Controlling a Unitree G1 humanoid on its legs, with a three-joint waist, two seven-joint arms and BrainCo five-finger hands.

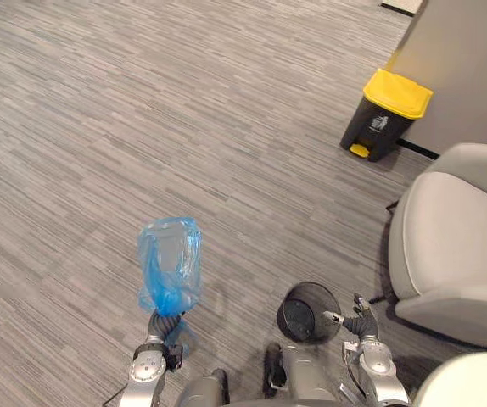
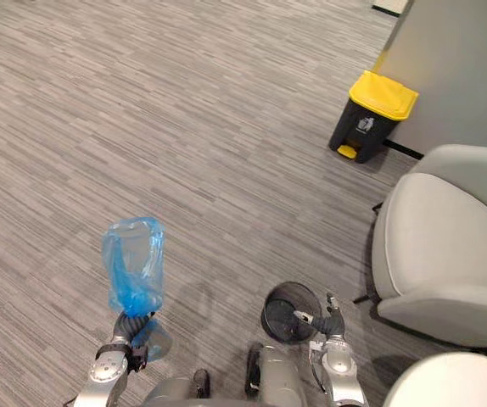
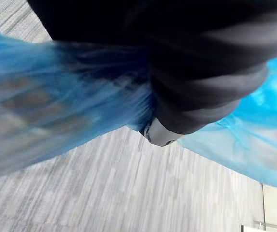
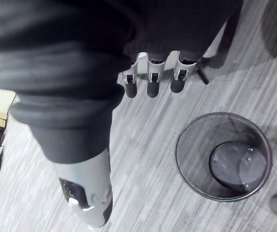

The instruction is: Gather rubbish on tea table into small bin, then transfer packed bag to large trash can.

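My left hand (image 1: pixel 165 326) is shut on the gathered neck of a blue plastic bag (image 1: pixel 169 261), which stands up above it with pale rubbish showing through; the bag (image 3: pixel 42 111) bulges past the hand's dark cover in the left wrist view. The small black mesh bin (image 1: pixel 309 311) stands on the carpet low in the middle, with nothing inside (image 4: pixel 223 154). My right hand (image 1: pixel 355 321) hovers just right of that bin, fingers (image 4: pixel 150 82) relaxed and holding nothing. The large black trash can with a yellow lid (image 1: pixel 385 114) stands far off at the upper right, lid down.
A grey armchair (image 1: pixel 456 246) fills the right side between me and the trash can. Another pale seat (image 1: pixel 473 381) is at the bottom right corner. A beige wall (image 1: pixel 473 68) rises behind the can. Open carpet stretches left and ahead.
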